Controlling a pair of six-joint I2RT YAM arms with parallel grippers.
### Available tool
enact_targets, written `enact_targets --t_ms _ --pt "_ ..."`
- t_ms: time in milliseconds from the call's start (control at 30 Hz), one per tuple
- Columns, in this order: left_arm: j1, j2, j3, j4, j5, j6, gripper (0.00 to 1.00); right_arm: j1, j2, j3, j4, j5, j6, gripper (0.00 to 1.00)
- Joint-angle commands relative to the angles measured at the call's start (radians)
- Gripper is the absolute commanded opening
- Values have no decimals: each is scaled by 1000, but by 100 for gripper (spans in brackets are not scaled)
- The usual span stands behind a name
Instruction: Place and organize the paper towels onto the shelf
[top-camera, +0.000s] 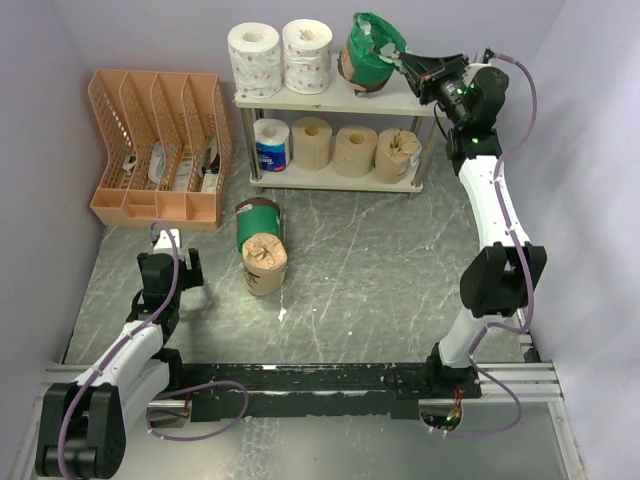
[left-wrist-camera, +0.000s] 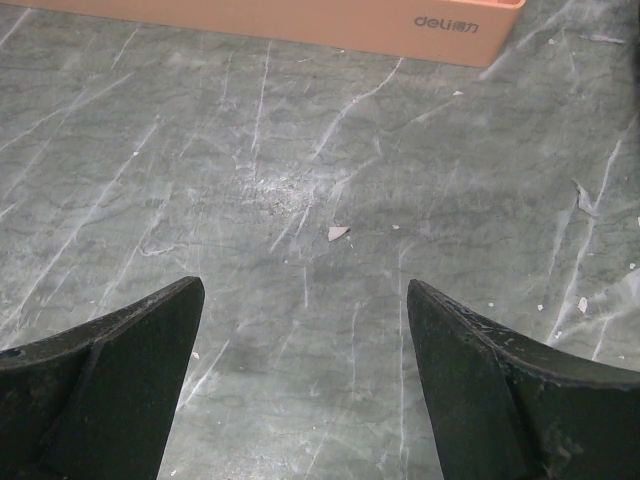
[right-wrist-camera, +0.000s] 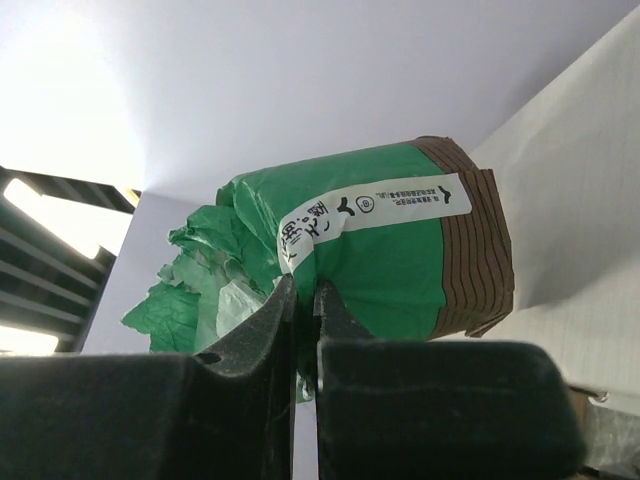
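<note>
**Green roll tipped at the shelf's right end**

Nearest, our left claw hangs with jaws apart over bare tabletop. The orange file organizer beyond it reads "deli". Mid-tabletop lie two loose rolls, closer to that arm. Farthest, the right claw is pinched on the crumpled wrapper of the green wrapped roll. The roll sits just left of it on the shelf, axis tilted, dark band downward. We cannot read the print on its white label.

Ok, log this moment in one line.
right gripper: shut on green-wrapped paper roll with dark band, tilted at off-white shelf top board | left gripper: open, empty
</note>
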Motion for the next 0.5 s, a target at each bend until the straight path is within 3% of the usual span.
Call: enact_targets --t_ms 0,67,167,300,467 --pt "-1 -8 1 26 -11 3 94 -4 68 135 -25 -5 11 0" --pt "1 -11 1 26 -10 0 94 -3 90 184 -51 0 4 0" --pt "5 -13 -1 26 -6 -1 94 -2 104 202 -54 6 7 14" --pt "7 -16 -1 26 -5 -2 94 0 113 212 -55 -1 6 14" --pt "9 -18 -2 26 -4 -4 94 2 108 197 -24 -4 11 41"
